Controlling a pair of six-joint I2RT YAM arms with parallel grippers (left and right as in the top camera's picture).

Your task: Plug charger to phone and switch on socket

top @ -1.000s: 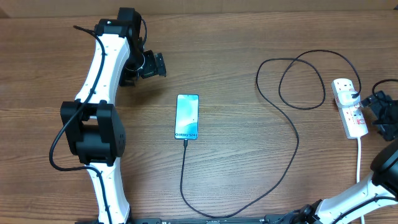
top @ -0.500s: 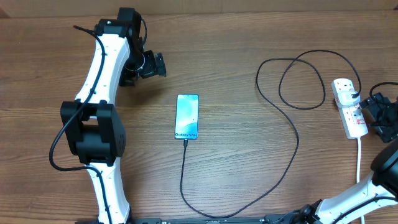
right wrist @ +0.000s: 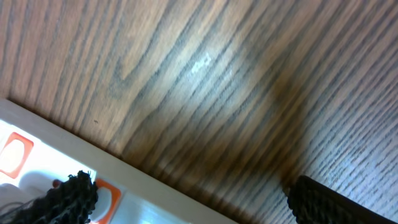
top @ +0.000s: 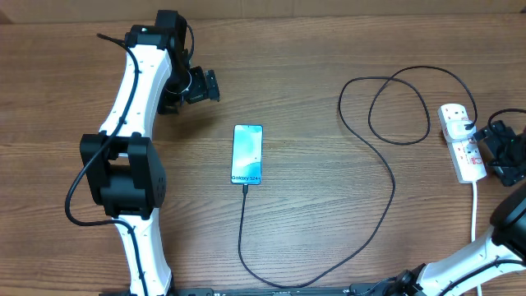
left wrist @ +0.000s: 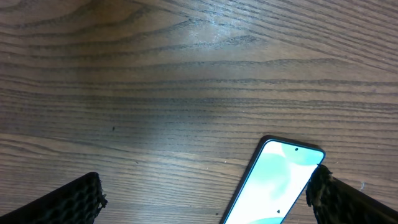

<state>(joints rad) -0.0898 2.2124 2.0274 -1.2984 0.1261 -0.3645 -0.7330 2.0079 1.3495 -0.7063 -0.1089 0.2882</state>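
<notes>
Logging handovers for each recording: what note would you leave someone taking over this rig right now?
Left gripper: jaws open, empty, apart from the phone.
Right gripper: jaws open, empty, at the power strip, one finger close to its red switches.
Done: the cable appears plugged into the phone's bottom edge; its plug sits in the strip.
Left: press the switch. Whether it is already on cannot be told.
</notes>
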